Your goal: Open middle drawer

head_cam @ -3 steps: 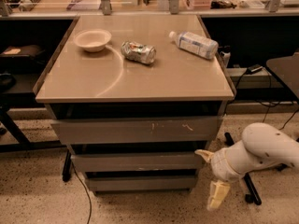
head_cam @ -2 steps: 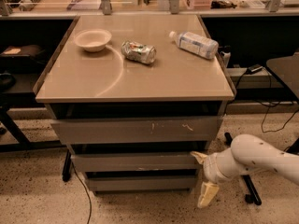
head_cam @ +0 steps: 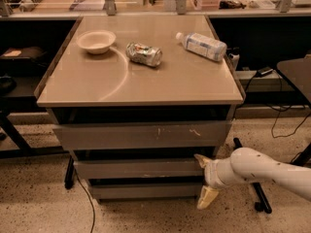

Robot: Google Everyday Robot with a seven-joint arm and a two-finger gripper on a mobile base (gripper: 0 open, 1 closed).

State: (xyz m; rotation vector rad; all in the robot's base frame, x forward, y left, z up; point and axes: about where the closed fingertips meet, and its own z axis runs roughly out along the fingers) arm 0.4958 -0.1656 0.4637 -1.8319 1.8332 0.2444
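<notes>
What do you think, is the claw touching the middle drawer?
Cannot tell: camera view shows the claw at the right end of the middle drawer; contact unclear.

The gripper (head_cam: 204, 178) sat with fingers (head_cam: 206, 197) wide apart at the right end of the middle drawer (head_cam: 138, 169). The floor (head_cam: 146, 217) in front lay free, but a black wheeled leg (head_cam: 260, 198) stood just behind the arm (head_cam: 265, 171) and a thin cable (head_cam: 87, 198) ran on the left

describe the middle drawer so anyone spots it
Under the tan tabletop are three grey drawer fronts. The middle drawer is second down, the white gripper, fingers spread, at its right end. It is shallower than the white-scratched front above, wider than the bottom one.
</notes>
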